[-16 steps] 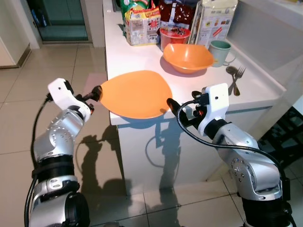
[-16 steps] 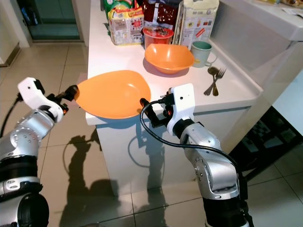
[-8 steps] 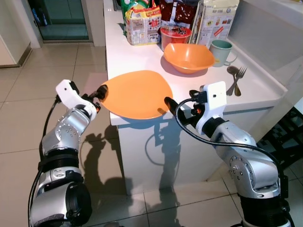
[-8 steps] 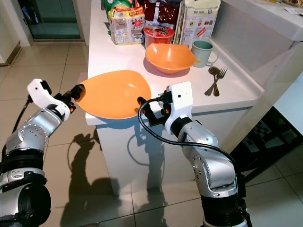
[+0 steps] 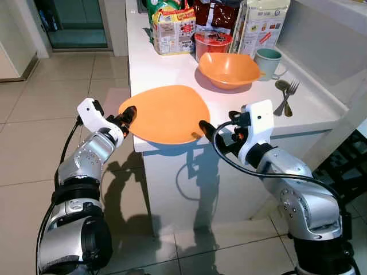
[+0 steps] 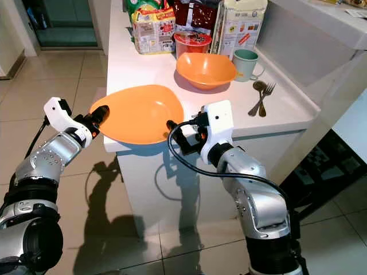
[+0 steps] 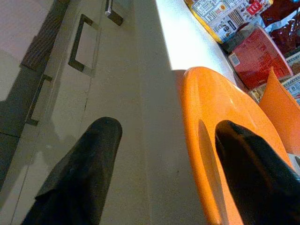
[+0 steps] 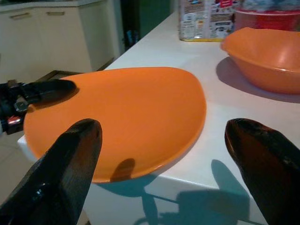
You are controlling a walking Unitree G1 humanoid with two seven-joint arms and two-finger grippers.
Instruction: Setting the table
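Plate overhangs the counter corner. Left gripper straddles its near rim, fingers spread, not clamped; right gripper wide at the opposite rim. Advice: close the left squarely, lift level.

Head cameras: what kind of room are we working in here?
Most likely a home kitchen: a white counter holding food packets, an orange plate and bowl, a mug and cutlery, with cabinet doors and tiled floor.
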